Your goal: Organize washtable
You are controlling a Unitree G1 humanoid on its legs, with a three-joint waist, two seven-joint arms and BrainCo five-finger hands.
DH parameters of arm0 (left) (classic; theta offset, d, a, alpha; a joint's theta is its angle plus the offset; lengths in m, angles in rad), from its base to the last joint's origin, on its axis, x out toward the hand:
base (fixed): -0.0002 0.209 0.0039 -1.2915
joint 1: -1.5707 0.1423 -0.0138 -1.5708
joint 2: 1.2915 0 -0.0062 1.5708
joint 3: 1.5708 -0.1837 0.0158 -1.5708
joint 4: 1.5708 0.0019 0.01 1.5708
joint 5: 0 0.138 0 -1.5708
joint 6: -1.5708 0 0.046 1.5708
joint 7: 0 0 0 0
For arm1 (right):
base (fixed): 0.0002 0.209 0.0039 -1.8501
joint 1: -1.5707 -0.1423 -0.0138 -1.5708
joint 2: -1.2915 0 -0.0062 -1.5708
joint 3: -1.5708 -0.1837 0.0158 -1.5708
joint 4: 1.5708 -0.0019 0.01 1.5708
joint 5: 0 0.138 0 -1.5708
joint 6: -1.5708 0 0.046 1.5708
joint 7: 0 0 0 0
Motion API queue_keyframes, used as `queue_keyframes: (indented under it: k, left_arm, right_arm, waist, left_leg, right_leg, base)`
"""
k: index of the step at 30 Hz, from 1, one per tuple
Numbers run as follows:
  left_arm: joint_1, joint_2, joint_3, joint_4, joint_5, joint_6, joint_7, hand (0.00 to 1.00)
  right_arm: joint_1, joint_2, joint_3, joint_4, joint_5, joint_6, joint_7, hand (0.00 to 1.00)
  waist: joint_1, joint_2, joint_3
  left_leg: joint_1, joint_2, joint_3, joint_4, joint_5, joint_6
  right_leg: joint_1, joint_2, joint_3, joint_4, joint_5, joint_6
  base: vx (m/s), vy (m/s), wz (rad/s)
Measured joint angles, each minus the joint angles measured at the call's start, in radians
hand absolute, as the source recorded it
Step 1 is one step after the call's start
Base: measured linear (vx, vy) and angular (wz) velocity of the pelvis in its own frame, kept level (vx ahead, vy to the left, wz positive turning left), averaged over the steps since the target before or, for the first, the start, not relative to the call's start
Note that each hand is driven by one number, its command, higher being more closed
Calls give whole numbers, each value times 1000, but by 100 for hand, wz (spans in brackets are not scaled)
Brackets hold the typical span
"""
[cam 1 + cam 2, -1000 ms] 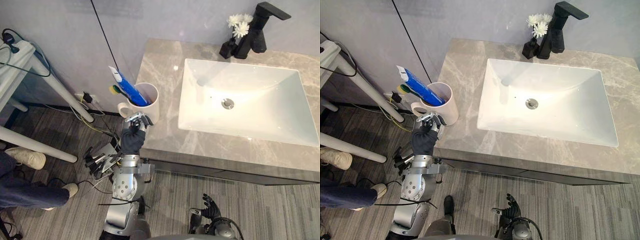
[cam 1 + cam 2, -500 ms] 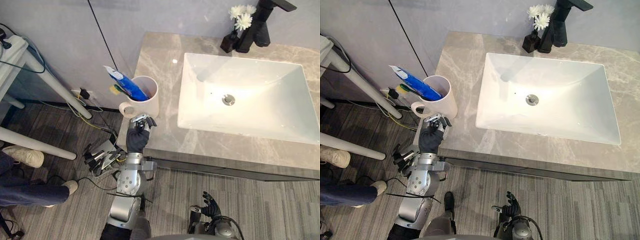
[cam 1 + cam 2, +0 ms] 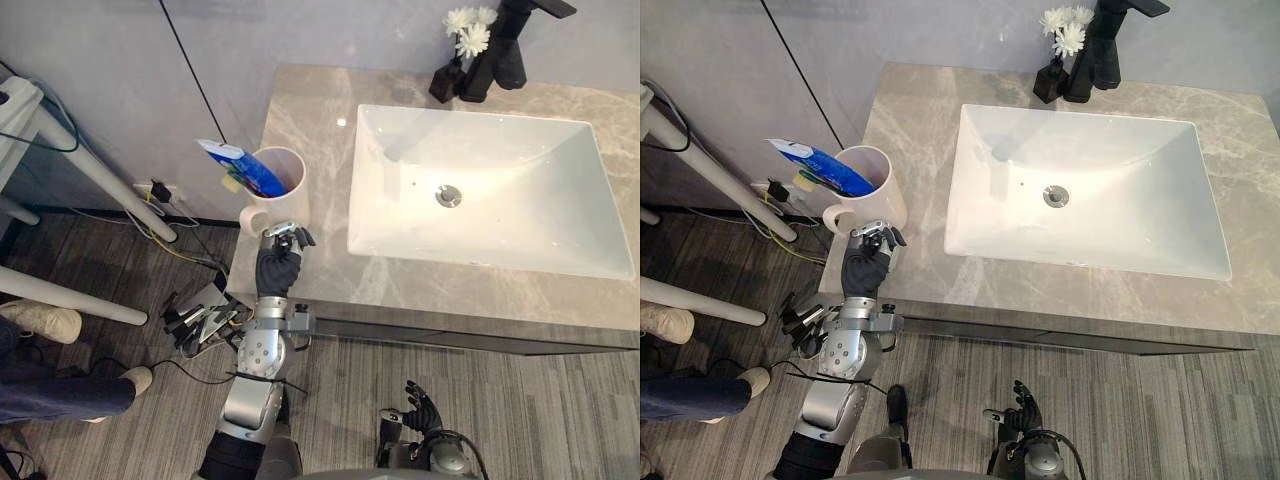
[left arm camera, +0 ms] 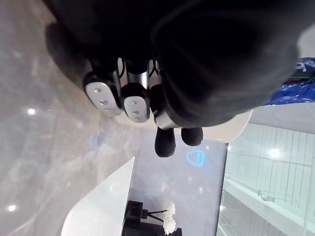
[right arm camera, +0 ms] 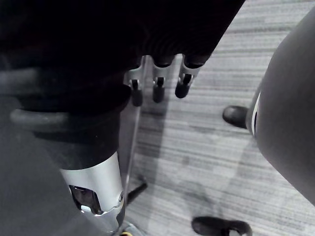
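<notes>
Fingers (image 4: pixel 103 96) of the left hand (image 3: pixel 278 265) curl on nothing, just before the white mug (image 3: pixel 282 195) holding a toothpaste tube (image 3: pixel 235 163); mug stands at the left front corner of the counter (image 3: pixel 300 110) but has turned since a second ago, so its placement doesn't look done yet; right hand (image 3: pixel 420 408) hangs low, fingers loose.

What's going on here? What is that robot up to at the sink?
A humanoid robot is tidying a washtable. Its left hand, fingers curled, is at the front left corner of the counter, right by a white mug that holds a blue toothpaste tube and a toothbrush. I cannot tell whether it touches the mug. Its right hand hangs open near the floor. Beside the mug is the white sink, with a black faucet and a vase of white flowers behind it.
</notes>
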Motion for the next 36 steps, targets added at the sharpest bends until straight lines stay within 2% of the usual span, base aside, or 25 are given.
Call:
queue_keyframes:
  k: [7, 17, 29, 36]
  left_arm:
    - [19, -1, 39, -7, 2, -13, 0, 100]
    - [176, -22, 147, -98, -3, -16, 6, 100]
    - [28, -22, 166, -76, 2, -12, 63, 100]
    - [13, -23, 166, -69, 1, -11, 66, 100]
  right_arm:
    - [0, 0, -1, -4, 0, -8, -1, 0]
    - [6, -3, -1, -7, -1, -14, 0, 0]
    - [9, -13, 2, -21, -1, -13, 1, 0]
    - [11, -14, 1, -26, 0, -13, 0, 0]
  waist:
    - [1, 7, 6]
    - [10, 15, 11]
    - [2, 17, 12]
    - [3, 16, 13]
  left_leg:
    - [4, 0, -3, 0, 0, 0]
    - [18, 0, -7, 0, 0, 0]
    - [2, 0, -14, 0, 0, 0]
    - [-6, 0, -6, 0, 0, 0]
  right_leg:
    - [6, 0, -3, 0, 0, 0]
    - [31, 0, -16, -3, -1, 1]
    - [22, 1, -23, -8, -1, 1]
    - [8, 1, -15, -8, 0, 0]
  base:
    - [0, 0, 0]
    - [-7, 0, 4]
    - [0, 0, 0]
    - [0, -2, -2]
